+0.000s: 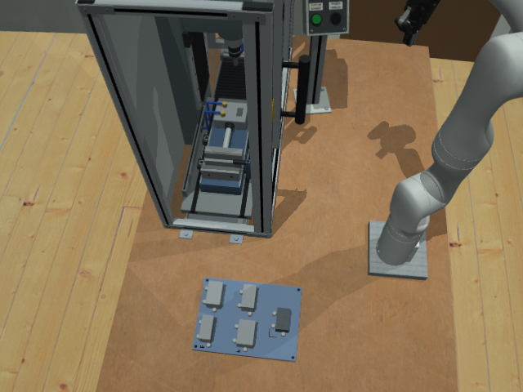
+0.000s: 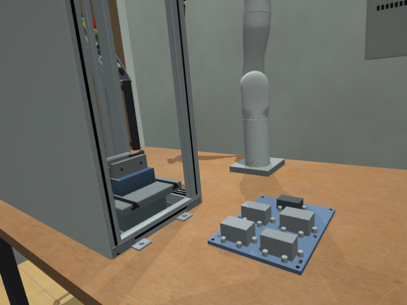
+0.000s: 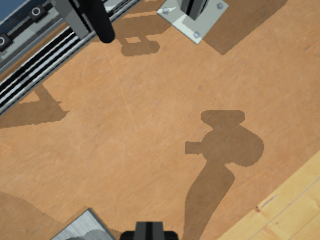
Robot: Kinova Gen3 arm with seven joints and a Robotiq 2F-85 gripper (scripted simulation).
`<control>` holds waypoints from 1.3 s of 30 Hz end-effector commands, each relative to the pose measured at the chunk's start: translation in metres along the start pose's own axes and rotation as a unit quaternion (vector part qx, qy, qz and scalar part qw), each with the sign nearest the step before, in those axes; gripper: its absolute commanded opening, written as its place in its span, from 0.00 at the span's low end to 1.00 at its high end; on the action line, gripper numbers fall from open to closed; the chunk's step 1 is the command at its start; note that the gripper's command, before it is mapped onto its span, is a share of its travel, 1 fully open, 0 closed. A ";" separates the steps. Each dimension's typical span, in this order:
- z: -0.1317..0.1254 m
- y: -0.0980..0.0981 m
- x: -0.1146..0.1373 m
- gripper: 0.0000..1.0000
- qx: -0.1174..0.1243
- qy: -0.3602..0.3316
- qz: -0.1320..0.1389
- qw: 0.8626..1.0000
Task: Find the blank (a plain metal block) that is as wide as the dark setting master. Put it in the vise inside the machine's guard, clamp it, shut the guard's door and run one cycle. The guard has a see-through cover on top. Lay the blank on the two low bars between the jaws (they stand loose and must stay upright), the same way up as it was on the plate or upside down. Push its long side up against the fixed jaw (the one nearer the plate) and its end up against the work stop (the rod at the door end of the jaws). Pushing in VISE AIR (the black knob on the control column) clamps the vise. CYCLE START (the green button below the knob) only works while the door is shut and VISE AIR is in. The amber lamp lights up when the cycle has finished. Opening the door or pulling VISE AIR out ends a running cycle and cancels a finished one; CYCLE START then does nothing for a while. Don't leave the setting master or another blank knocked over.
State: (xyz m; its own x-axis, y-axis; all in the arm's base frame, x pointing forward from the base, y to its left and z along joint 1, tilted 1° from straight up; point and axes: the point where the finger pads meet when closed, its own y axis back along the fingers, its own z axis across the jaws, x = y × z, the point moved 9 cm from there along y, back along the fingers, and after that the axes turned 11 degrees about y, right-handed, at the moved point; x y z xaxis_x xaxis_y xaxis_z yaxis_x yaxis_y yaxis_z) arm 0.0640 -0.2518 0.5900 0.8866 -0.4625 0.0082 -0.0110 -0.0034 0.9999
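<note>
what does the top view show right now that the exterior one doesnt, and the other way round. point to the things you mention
Only the top view shows the green button (image 1: 316, 19) and the gripper (image 1: 408, 41), shut, up near the control column.

Only the exterior view shows a table leg (image 2: 13, 272) and the grey wall panel with dark slots (image 2: 386, 35).

Both show the blue plate (image 1: 270, 291) (image 2: 317, 215) with four pale blanks and the dark setting master (image 1: 283, 319) (image 2: 289, 201), plus the arm's base plate (image 1: 376, 269) (image 2: 234, 169).
</note>
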 end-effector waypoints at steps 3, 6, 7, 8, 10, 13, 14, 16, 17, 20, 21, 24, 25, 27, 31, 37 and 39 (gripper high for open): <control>-0.044 0.000 -0.009 0.10 -0.001 0.000 0.001 1.000; -0.044 0.000 -0.009 0.10 -0.001 0.000 0.001 1.000; -0.044 0.000 -0.009 0.10 -0.001 0.000 0.001 1.000; -0.044 0.000 -0.009 0.10 -0.001 0.000 0.001 1.000; -0.044 0.000 -0.009 0.10 -0.001 0.000 0.001 1.000; -0.044 0.000 -0.009 0.10 -0.001 0.000 0.001 1.000; -0.056 0.000 -0.011 0.10 -0.001 0.000 0.001 1.000; -0.079 0.000 -0.015 0.10 -0.001 0.000 0.001 1.000; -0.091 0.000 -0.018 0.10 -0.001 0.000 0.001 1.000; -0.103 0.000 -0.020 0.10 -0.001 0.000 0.001 1.000; -0.103 0.000 -0.020 0.10 -0.001 0.000 0.001 1.000; -0.103 0.000 -0.020 0.10 -0.001 0.000 0.001 1.000; -0.103 0.000 -0.020 0.10 -0.001 0.000 0.001 1.000; -0.103 0.000 -0.020 0.10 -0.001 0.000 0.001 1.000; -0.115 0.000 -0.022 0.10 -0.001 0.000 0.001 1.000; -0.162 0.000 -0.032 0.10 -0.001 0.000 0.001 1.000; -0.162 0.000 -0.032 0.10 -0.001 0.000 0.001 1.000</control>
State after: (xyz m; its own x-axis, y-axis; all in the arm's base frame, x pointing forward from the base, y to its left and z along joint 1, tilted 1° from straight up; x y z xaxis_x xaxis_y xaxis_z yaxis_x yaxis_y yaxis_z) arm 0.1074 -0.0998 0.5903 0.8878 -0.4601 0.0080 -0.0111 -0.0041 0.9999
